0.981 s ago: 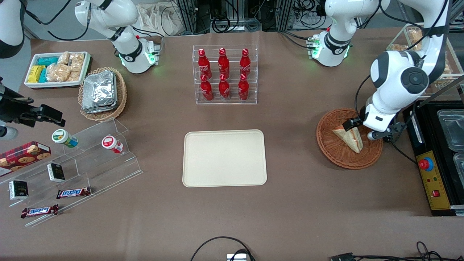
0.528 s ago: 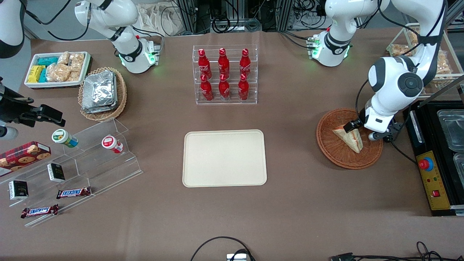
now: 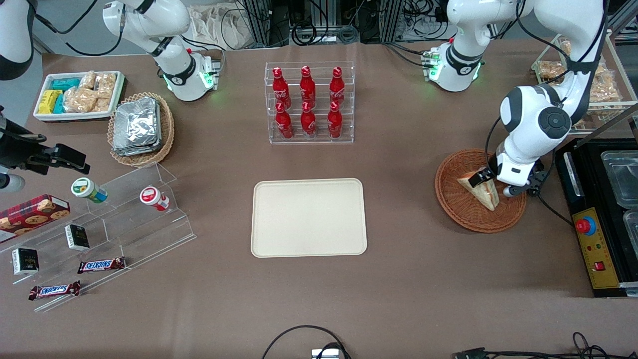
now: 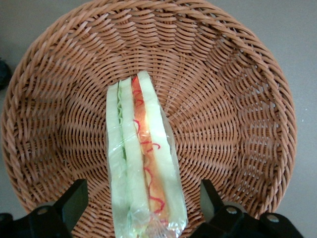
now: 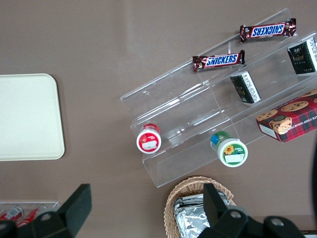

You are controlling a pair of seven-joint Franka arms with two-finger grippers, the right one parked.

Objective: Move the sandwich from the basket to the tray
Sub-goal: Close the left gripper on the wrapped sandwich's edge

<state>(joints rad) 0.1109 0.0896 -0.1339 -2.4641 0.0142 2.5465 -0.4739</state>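
Front view: at right of frame, the basket (image 3: 471,209) held the sandwich (image 3: 481,189); the tray (image 3: 308,218) lay at centre. The gripper (image 4: 143,203) hung over the sandwich, fingers (image 4: 74,198) spread wide either side, gripping nothing.

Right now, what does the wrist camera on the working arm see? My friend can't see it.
A wrapped sandwich lies in a round wicker basket, showing red, orange and green filling. The open claw hovers just above it, one finger on each side, not touching.
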